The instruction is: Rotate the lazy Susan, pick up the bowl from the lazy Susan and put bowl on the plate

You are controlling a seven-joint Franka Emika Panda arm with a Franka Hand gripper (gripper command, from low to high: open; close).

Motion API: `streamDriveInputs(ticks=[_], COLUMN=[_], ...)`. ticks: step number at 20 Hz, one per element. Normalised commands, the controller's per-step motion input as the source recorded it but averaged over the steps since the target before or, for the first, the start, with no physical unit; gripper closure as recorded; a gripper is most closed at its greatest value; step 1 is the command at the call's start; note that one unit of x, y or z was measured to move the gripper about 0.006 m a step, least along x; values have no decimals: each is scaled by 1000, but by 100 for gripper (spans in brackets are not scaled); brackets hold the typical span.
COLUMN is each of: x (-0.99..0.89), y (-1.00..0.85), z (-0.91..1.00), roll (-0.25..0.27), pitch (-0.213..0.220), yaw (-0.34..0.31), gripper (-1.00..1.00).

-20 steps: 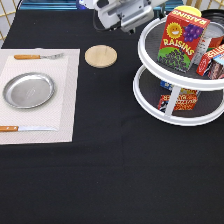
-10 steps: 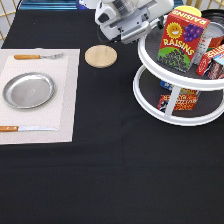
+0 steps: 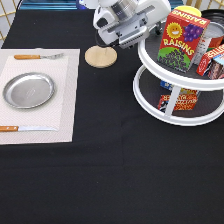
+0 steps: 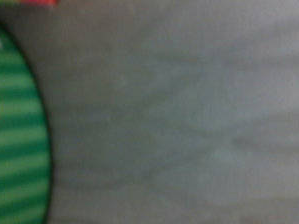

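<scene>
While the plate (image 3: pixel 28 90) lies bare on the placemat (image 3: pixel 37 95), the gripper (image 3: pixel 131 31) hovers beside the lazy Susan's (image 3: pixel 175 107) upper tier; its grip cannot be told, and no bowl shows.

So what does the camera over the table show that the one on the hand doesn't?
Only the exterior view: the end effector beside the lazy Susan's upper tier, the plate towards that view's left, and a wooden disc. Only the wrist view: a close-up green striped edge. Shared, probably: the turntable's grey tray surface.
</scene>
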Motion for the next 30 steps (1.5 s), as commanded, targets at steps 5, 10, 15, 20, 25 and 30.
streamDriveInputs(ticks=[5, 10, 15, 20, 25, 30], x=[436, 525, 791, 470, -31, -303], y=[0, 2, 62, -138, -205, -21], z=[-299, -350, -6, 96, 682, 859], roll=[12, 32, -2, 34, 42, -10], pitch=[-165, -58, -13, 80, 20, -86], yaw=[0, 0, 0, 0, -6, -24], gripper=[-100, -100, -100, -100, -100, -100])
